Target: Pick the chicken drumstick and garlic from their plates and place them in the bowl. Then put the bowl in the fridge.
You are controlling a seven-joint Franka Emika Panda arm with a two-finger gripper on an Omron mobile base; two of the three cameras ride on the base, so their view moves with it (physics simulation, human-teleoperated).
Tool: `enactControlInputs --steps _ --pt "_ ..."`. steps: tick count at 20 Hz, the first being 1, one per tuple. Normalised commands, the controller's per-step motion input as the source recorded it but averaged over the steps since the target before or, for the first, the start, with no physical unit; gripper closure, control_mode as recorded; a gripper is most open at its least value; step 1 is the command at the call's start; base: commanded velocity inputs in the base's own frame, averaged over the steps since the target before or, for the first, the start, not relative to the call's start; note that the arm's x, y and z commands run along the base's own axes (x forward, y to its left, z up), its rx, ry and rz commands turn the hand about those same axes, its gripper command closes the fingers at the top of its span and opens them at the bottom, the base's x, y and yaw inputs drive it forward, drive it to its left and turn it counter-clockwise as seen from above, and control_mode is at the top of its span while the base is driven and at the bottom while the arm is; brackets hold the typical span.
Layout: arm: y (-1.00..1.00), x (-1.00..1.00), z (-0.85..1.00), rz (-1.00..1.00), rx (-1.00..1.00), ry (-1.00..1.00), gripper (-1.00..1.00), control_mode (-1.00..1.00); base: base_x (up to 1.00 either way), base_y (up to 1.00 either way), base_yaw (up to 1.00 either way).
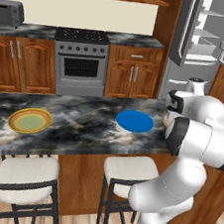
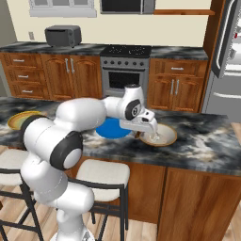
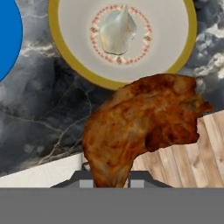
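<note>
Reddish-brown, mottled chicken drumstick (image 3: 144, 127). Off-white garlic (image 3: 117, 31) at 12 o'clock, ringed by red dots in pale, mustard-rimmed bowl (image 3: 70, 26). Solid bright blue plate (image 1: 135, 121). Yellow-rimmed, olive-centred plate (image 1: 30, 120) at 9 o'clock. Black marble counter (image 1: 81, 130), white-veined. Steel-grey fridge (image 1: 192, 49).

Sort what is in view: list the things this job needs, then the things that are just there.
Job:
chicken drumstick, held in the gripper
garlic, already in the bowl
blue plate
yellow plate
fridge, doors open

Just there:
stove
toaster oven
stools
</note>
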Motion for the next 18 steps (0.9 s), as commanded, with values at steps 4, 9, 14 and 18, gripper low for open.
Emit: enactControlInputs --steps 4,9,14,18 --pt "-0.04 0.2 -0.13 0.0 0.0 0.0 1.0 -1.0 0.0 0.0 0.0" --pt "0.0 0.17 -0.12 0.0 0.0 0.0 1.0 -1.0 0.0 0.0 0.0" --pt "-0.01 0.17 -0.13 0.01 0.0 0.04 1.0 -1.0 0.0 0.0 0.0" --pt "-0.07 0.27 -0.14 0.02 0.0 0.04 1.0 -1.0 0.0 0.0 0.0"
